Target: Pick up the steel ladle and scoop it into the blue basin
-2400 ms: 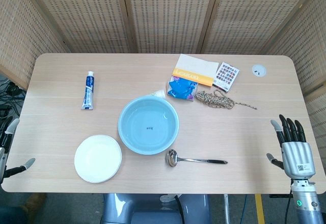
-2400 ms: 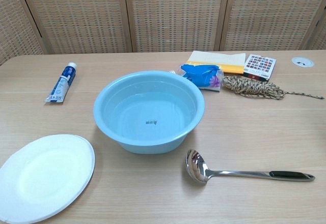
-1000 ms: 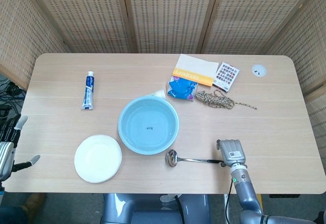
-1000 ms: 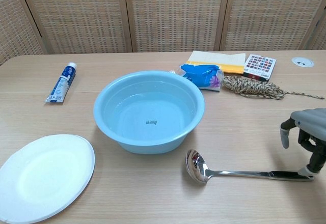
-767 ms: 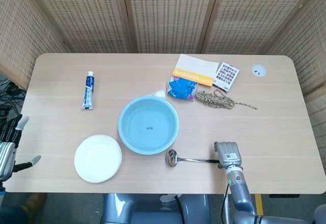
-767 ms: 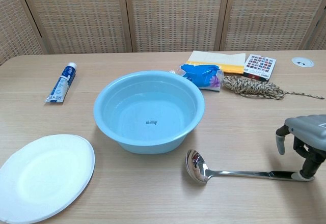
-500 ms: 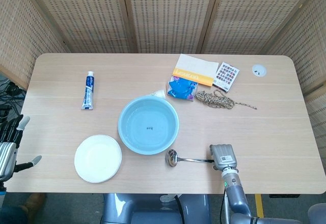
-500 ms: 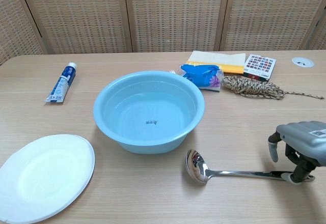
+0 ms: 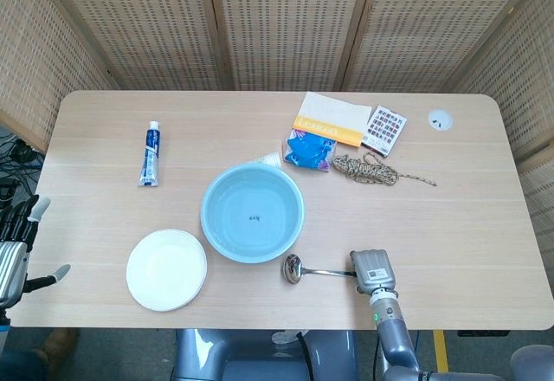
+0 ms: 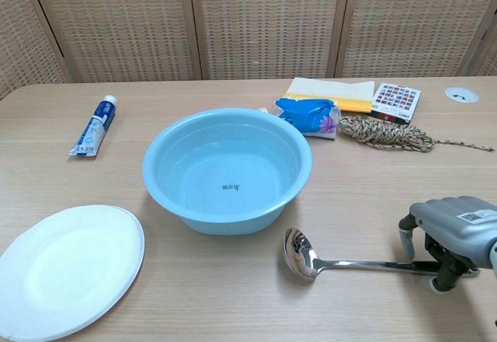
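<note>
Only the chest view shows under the right hand (image 10: 453, 233): its fingers curl down around the handle of the steel ladle (image 10: 334, 263), though whether they clamp it cannot be told; the ladle lies on the table (image 9: 450, 199) just right of and nearer than the blue basin (image 9: 252, 212). Only the head view shows the left hand (image 9: 16, 255), spread and empty, far left of the basin. A white plate (image 9: 166, 269) sits left of the basin, a toothpaste tube (image 9: 151, 152) beyond it, twine (image 9: 370, 171) behind-right.
</note>
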`<action>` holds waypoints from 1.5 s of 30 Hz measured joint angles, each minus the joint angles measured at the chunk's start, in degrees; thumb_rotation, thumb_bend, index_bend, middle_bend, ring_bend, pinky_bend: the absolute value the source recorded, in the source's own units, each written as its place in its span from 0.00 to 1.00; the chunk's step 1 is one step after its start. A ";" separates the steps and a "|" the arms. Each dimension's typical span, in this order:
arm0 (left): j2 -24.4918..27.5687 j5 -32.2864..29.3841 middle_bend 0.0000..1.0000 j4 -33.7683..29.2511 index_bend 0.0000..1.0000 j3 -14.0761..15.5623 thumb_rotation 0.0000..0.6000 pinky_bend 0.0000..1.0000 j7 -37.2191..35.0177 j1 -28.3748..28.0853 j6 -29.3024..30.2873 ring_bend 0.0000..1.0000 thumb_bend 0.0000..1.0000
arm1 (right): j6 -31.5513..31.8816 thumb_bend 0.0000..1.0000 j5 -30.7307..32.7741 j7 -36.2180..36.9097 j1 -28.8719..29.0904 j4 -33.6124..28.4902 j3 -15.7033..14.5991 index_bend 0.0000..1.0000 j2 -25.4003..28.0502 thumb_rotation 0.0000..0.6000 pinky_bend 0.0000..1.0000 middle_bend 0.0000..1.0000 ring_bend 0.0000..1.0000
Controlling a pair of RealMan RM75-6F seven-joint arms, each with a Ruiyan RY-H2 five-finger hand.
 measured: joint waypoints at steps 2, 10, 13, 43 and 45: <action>-0.02 0.01 0.00 0.02 0.00 0.02 1.00 0.00 0.02 -0.02 -0.03 0.00 0.00 | 0.06 0.48 -0.33 0.03 0.01 0.21 -0.11 0.50 -0.21 1.00 1.00 0.95 0.97; 0.01 -0.17 0.00 0.04 0.00 -0.03 1.00 0.00 -0.06 -0.09 -0.12 0.00 0.00 | 0.04 0.54 -0.68 -0.08 0.02 1.96 -0.38 0.55 -1.49 1.00 1.00 0.95 0.97; -0.01 -0.23 0.00 0.04 0.00 -0.02 1.00 0.00 0.04 -0.16 -0.23 0.00 0.00 | 0.07 0.61 -0.90 0.01 -0.02 2.26 -0.37 0.56 -1.71 1.00 1.00 0.95 0.97; -0.54 0.07 0.00 -0.02 0.00 0.40 1.00 0.00 1.10 -0.31 -0.46 0.00 0.00 | -7.81 0.82 -8.91 10.90 0.01 -2.82 -2.48 0.84 10.73 1.00 1.00 0.95 0.97; -0.64 0.01 0.00 0.01 0.00 0.40 1.00 0.00 1.27 -0.30 -0.43 0.00 0.00 | -8.44 0.82 -9.62 11.90 0.11 -3.72 -2.53 0.84 12.17 1.00 1.00 0.95 0.97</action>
